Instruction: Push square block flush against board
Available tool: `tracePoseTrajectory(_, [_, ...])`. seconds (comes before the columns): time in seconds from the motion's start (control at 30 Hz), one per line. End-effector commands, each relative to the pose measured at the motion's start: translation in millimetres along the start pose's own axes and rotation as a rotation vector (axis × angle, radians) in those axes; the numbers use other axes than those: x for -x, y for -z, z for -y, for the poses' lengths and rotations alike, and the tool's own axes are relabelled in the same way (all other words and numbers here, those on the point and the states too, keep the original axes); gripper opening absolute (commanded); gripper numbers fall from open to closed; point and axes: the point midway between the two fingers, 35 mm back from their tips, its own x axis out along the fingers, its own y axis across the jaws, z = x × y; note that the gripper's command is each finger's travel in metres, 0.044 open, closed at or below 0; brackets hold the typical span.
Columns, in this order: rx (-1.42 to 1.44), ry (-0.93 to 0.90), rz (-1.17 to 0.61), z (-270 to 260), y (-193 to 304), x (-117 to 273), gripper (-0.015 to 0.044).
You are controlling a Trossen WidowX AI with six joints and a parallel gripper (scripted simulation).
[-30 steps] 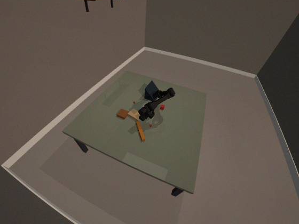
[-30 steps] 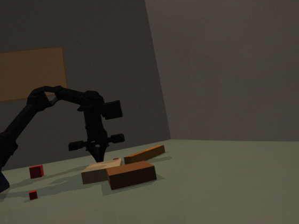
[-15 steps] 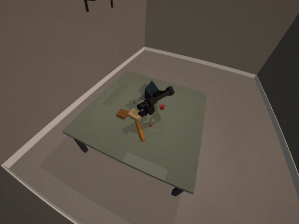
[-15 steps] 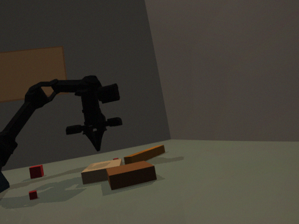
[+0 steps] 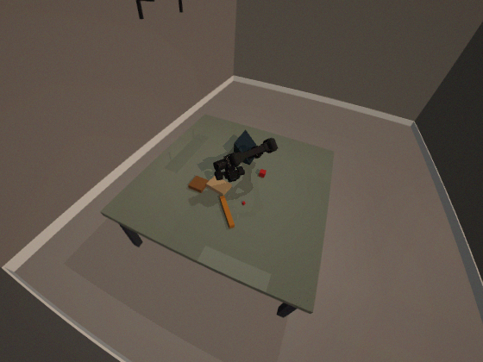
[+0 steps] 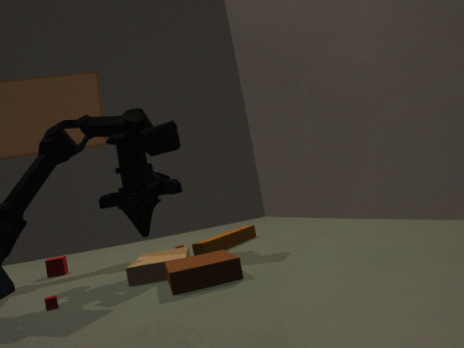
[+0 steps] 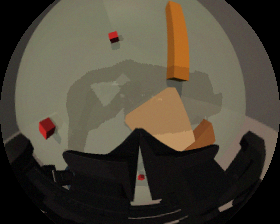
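A brown square block (image 5: 197, 184) (image 6: 205, 273) (image 7: 204, 135) lies flat on the table. A light tan board (image 5: 219, 186) (image 6: 145, 273) (image 7: 162, 116) lies flat beside it. The two stand at an angle to each other, close together near one corner of the tan board; whether they touch there I cannot tell, and no whole side lies flush. My gripper (image 6: 145, 234) (image 7: 139, 131) is shut and empty. It points down and hangs above the table, with its tips clear above the tan board's height. In the top view the hand hides its tips. In the wrist view the fingers cover part of the table.
An orange bar (image 5: 227, 212) (image 6: 225, 240) (image 7: 178, 42) lies near one corner of the tan board, with a small gap. Small red cubes (image 5: 262, 173) (image 6: 56, 267) (image 7: 47, 128) lie around. A dark blue angular object (image 5: 245, 145) stands by the arm's base.
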Motion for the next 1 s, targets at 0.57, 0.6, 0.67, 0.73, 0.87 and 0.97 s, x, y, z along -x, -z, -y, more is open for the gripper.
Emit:
tracePoseTrajectory(0.57, [-0.692, -0.007, -0.012, 24.4, 87.2, -3.0, 0.0])
tracePoseTrajectory(0.6, [-0.726, -0.008, -0.012, 25.0, 91.4, -3.2, 0.0])
tracePoseTrajectory(0.67, [-0.793, -0.01, -0.012, 26.1, 99.9, -3.7, 0.0])
tracePoseTrajectory(0.73, [-0.861, -0.012, -0.012, 26.8, 108.3, -4.3, 0.0])
tracePoseTrajectory(0.87, [-0.943, -0.015, -0.012, 27.4, 118.5, -5.2, 0.0])
tracePoseTrajectory(0.97, [-0.944, -0.015, -0.012, 27.7, 118.5, -8.3, 0.0])
